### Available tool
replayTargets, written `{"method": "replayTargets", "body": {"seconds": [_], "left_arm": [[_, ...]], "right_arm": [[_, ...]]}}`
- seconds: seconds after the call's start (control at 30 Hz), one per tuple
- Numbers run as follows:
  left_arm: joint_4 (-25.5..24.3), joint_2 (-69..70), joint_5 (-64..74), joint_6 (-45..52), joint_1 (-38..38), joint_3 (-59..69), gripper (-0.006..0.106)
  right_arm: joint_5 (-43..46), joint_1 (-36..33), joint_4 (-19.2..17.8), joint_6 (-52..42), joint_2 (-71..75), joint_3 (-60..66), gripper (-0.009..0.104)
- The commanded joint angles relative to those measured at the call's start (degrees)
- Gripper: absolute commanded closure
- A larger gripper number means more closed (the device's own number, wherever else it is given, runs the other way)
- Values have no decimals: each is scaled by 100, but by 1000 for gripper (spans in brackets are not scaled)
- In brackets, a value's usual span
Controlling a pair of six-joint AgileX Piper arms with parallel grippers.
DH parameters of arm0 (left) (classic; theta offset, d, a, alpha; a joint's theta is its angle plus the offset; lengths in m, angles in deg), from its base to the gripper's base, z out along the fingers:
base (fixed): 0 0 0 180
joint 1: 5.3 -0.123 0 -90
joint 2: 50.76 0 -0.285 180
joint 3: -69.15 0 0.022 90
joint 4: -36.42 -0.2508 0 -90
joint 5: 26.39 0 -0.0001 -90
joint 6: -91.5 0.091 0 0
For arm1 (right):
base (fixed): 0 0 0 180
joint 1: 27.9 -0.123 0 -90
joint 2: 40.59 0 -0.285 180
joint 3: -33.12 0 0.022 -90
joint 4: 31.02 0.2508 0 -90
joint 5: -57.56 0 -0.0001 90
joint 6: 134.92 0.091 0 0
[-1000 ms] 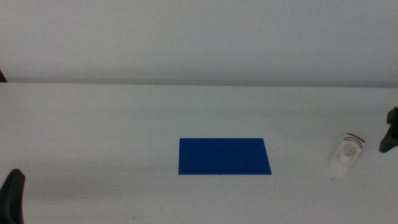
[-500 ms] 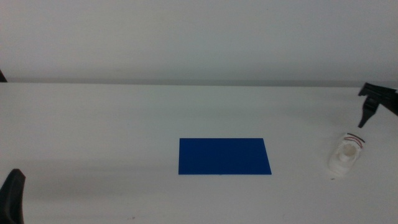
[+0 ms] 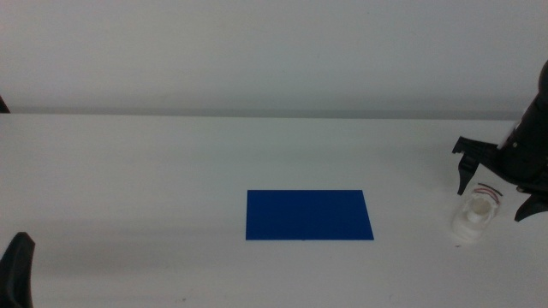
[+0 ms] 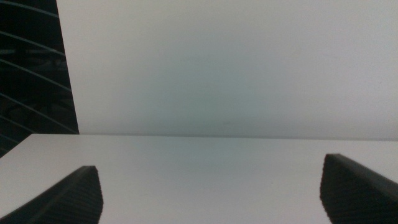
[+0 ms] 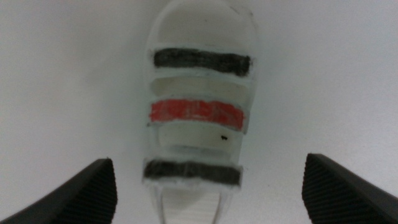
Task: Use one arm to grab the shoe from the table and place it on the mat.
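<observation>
The small white shoe (image 3: 473,214) with dark and red straps lies on the white table (image 3: 171,171) at the right, to the right of the dark blue mat (image 3: 309,215). The right arm (image 3: 533,141) comes in from the right edge. Its gripper (image 3: 493,202) hangs over the shoe, jaws open, one on each side. In the right wrist view the shoe (image 5: 199,112) lies straight between the open jaws of that gripper (image 5: 217,193), which touch nothing. The left gripper (image 3: 17,269) waits at the bottom left, open and empty (image 4: 211,193).
The back edge of the table runs across the middle view, with a plain pale wall (image 3: 274,51) behind. A dark panel (image 4: 31,68) shows beside the wall in the left wrist view.
The right arm has come in from the right edge and dropped over the shoe, so its open jaws now stand on either side. The shoe, the mat and the left gripper have not moved.
</observation>
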Motion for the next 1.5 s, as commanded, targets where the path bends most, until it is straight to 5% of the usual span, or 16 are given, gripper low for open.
{"method": "replayTargets", "body": {"seconds": [0.0, 0.17, 0.53, 0.6, 0.77, 1.1, 1.47], "left_arm": [[3, 235, -97, -34, -23, 244, 7], [3, 235, -97, -34, -23, 244, 7], [3, 235, -97, -34, -23, 244, 7], [3, 235, -97, -34, -23, 244, 7], [3, 235, -97, -34, -23, 244, 7], [3, 235, -97, -34, -23, 244, 7], [3, 235, -97, -34, -23, 244, 7]], "right_arm": [[39, -30, -114, 42, -100, -42, 16], [174, -56, -290, 167, -210, -42, 18], [309, -68, -290, 176, -435, -42, 42], [344, -68, -303, 176, -473, -42, 51], [278, -169, -404, 104, -423, -54, 97], [-825, -1363, -534, 904, -30, -1211, 90], [-1149, -3228, -189, 2313, -1083, -2314, 90]]}}
